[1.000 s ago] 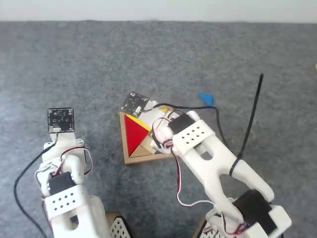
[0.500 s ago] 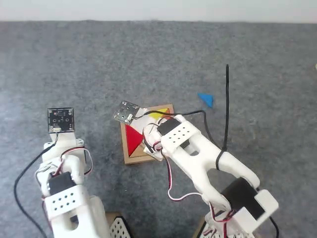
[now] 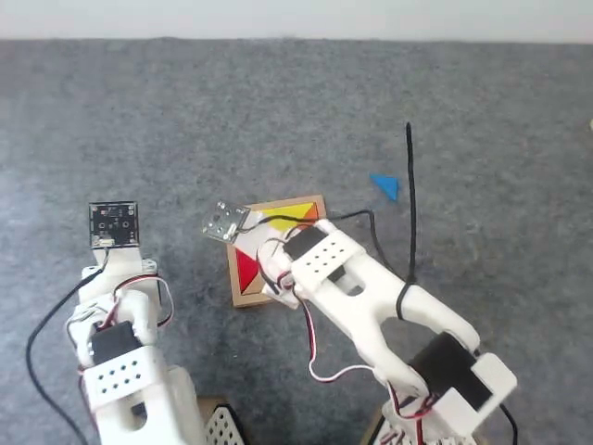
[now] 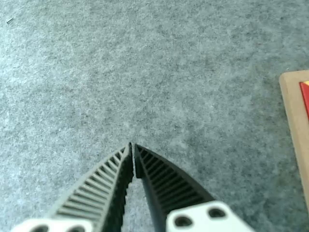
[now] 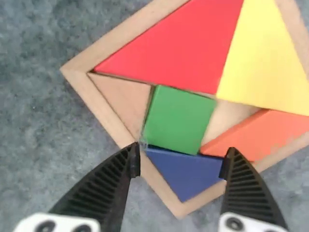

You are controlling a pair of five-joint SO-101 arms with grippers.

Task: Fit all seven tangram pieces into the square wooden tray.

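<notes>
Though half-hidden, seemingly square wooden tray (image 3: 295, 201)

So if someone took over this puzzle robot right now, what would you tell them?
Right gripper: open, holding nothing, over a corner of the tray.
Left gripper: shut, empty, over the carpet beside the tray.
Done: red triangle, yellow triangle, green square, dark blue triangle and orange piece lie in the tray.
Left: bare wood shows on two sides of the green square. A loose blue triangle lies on the carpet, apart from the tray, and probably goes in next. That makes six pieces counted.
</notes>
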